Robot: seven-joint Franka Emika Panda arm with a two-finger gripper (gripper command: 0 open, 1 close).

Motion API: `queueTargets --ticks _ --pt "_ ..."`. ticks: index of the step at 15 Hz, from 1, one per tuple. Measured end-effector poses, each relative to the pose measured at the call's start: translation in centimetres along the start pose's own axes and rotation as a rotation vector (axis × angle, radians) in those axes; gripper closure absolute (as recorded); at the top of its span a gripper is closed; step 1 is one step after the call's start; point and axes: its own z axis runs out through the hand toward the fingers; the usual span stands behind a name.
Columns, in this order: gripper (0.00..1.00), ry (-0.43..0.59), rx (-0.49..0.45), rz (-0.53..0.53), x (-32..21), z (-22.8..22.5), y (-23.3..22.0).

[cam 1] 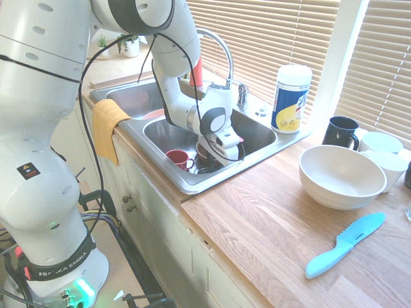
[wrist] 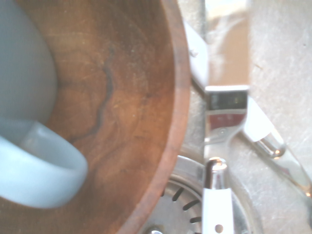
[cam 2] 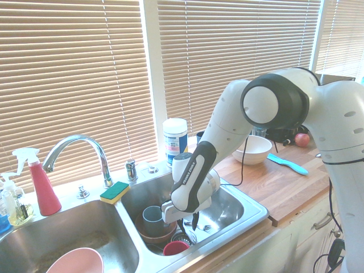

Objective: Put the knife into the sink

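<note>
Just under the spread tool (cam 2: 188, 222), the knife (wrist: 227, 53) looks freed inside the sink (cam 2: 257, 214), so rising straight up, clear of the wooden bowl (wrist: 131, 63), seems wisest.

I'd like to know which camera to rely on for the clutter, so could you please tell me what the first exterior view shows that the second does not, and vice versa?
Only the first exterior view: the orange towel draped over the sink's edge, and small potted plants behind.

Only the second exterior view: the green-and-yellow sponge on the sink's divider, the gray-blue mug in a bowl in the basin, and the red apple.

Both: the sink with the hand low in one basin, the chrome faucet, and the light-blue serrated knife.
</note>
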Motion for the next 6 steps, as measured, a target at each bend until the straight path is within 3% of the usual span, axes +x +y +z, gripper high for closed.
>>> queueTargets --ticks 3,6 --pt "0.0 0.015 0.01 -0.005 -0.2 -1.7 0.3" --pt "0.0 0.034 0.019 -0.011 -0.5 -7.6 1.5"
